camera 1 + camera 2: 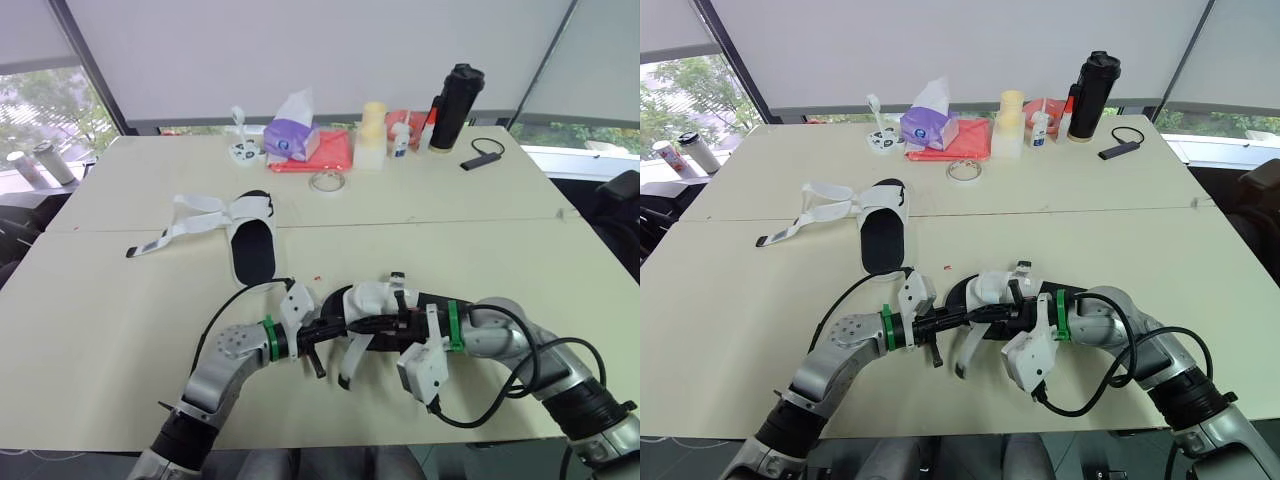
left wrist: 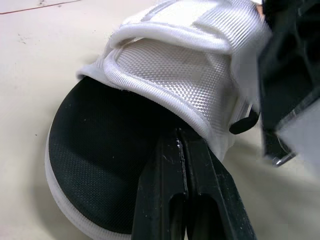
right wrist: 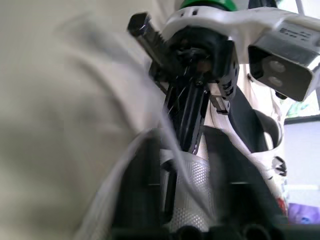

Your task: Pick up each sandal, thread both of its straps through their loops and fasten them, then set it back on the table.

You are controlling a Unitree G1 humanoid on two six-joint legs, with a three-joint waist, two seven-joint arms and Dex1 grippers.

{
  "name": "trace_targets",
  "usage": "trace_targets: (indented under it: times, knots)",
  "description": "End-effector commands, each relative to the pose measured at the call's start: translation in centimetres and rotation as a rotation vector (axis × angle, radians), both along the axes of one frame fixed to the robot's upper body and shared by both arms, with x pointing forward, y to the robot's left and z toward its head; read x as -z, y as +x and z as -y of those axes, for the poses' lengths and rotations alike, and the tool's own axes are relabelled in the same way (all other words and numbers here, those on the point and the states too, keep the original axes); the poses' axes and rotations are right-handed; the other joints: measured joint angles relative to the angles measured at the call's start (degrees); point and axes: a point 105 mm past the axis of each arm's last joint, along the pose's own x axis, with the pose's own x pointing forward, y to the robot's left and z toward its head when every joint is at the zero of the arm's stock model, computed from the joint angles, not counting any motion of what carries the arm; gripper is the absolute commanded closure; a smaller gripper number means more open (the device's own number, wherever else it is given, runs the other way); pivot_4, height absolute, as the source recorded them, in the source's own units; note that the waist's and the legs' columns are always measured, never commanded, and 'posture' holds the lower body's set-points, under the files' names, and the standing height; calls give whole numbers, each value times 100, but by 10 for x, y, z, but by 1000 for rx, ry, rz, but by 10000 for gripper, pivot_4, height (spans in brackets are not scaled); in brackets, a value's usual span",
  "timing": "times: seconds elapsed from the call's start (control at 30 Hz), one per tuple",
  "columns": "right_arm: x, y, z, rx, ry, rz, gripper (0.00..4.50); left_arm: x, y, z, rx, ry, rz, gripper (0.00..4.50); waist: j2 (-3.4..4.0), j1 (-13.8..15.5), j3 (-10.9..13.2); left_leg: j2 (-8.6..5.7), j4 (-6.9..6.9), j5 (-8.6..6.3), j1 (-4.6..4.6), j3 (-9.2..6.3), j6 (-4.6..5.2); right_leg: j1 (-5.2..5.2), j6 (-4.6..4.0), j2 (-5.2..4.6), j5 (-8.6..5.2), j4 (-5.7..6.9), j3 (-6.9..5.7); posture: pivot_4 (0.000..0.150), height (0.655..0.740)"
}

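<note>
Sandal [image 1: 378, 300] long axis 9–3 o'clock. Right pincer [image 1: 400, 305] at 3, letting go of its upper. Left pincer [image 2: 179, 137] at 9, pressed together on sole. Loose strap [image 1: 350, 368] hangs toward 6, left nearer.

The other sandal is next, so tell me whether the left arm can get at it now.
Probably yes: the far sandal lies on the table ahead of the left gripper, with nothing between. But that gripper is busy at the near sandal.
</note>
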Motion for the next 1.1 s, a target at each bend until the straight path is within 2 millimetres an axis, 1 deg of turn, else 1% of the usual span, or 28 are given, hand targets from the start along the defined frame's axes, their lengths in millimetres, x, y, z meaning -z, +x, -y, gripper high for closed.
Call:
trace_targets:
  times: [0.03, 0.1, 0.23, 0.33, 0.43, 0.5, 0.6, 0.7, 0.73, 0.83, 0.9, 0.97, 1.0, 1.03, 1.1]
  knots:
    - [0, -8, 7, -37, -32, 22, 10656, 15, -3, 1, -2, 37, -42, 45000, 0, 4, 0, -1, 0, 0, 0, 0, 0, 1, 0, 0, 0, 0, 1, 1500, 7400]
    - [5, -21, 13, -65, -60, 6, 216, 15, -2, 4, -2, 31, -40, 45000, 0, 29, 0, -2, 0, 0, 1, -2, 0, 4, -1, 0, -1, 0, 2, 1500, 7400]
    - [8, -35, 22, -94, -90, -7, 216, 14, 0, 7, 1, 21, -36, 45000, 3, -2, -1, -3, 0, 0, 4, 0, 1, 6, -2, 0, -1, 0, 8, 1500, 7400]
    - [8, -40, 31, -94, -106, -16, 216, 15, 2, 11, 4, 15, -35, 45000, 2, 10, -1, -2, 1, 0, 7, 0, 1, 9, -4, 0, -2, 2, 8, 1500, 7400]
    - [-4, -37, 50, -14, -124, -57, 216, 14, 5, 14, 9, 6, -30, 45000, 3, 34, -1, -4, 5, 0, 8, 0, 1, 17, -5, -8, -3, 0, 8, 1500, 7400]
    - [-8, -37, 58, 51, -118, -140, 216, 14, 6, 15, 10, 2, -29, 45000, 1, 23, 0, -4, 9, 1, 8, 1, 2, 21, -5, -17, -3, -2, 8, 1500, 7400]
    - [-15, -34, 70, 275, -58, -419, 216, 13, 8, 18, 11, -3, -16, 45000, 1, 25, 0, 0, 12, 1, 9, -3, 2, 28, -5, -22, -3, -4, 7, 1500, 7400]
    - [-25, -37, 68, 463, 62, -761, 216, 10, 11, 17, 18, 0, 12, 45000, 2, 13, 0, 0, 12, 1, 8, -16, 3, 26, -6, -30, -5, -3, 7, 1500, 7400]
    - [-28, -37, 65, 499, 93, -843, 216, 9, 10, 16, 30, 5, 21, 45000, 2, 9, 0, -1, 12, 1, 8, -16, 4, 26, -7, -33, -5, -3, 7, 1500, 7400]
    - [-32, -38, 62, 564, 106, -967, 216, 8, 9, 15, 59, 18, 40, 45000, -1, 5, 0, -1, 13, 0, 6, -11, 5, 24, -8, -39, -7, -5, 6, 1500, 7400]
    - [-36, -37, 61, 623, 137, -1101, 216, 8, 6, 12, 98, 36, 53, 45000, -1, 4, 0, -1, 12, -10, -1, -1, -5, 17, -8, -42, -7, -13, 4, 1500, 7400]
    - [-42, -37, 61, 708, 175, -1332, 216, 8, 1, 10, 149, 53, 57, 45000, 4, -1, -1, -1, 8, -10, -15, 2, 0, 5, -9, -45, -7, -23, 4, 1500, 7400]
    - [-44, -38, 60, 722, 185, -1401, 216, 8, 0, 10, 164, 57, 57, 45000, 3, -7, 0, -4, 5, -5, -24, 3, 14, -7, -9, -48, -7, -25, 5, 1500, 7400]
    - [-45, -44, 59, 734, 150, -1491, 216, 9, -3, 9, 185, 67, 61, 45000, 3, -5, 0, -3, 5, -6, -31, 4, 20, -14, -8, -48, -6, -29, 5, 1500, 7400]
    - [-47, -51, 56, 727, 131, -1580, 216, 10, -6, 9, 211, 82, 65, 45000, 3, 9, -1, -3, 0, -8, -46, 3, 24, -29, -7, -46, -6, -36, 0, 1500, 7400]
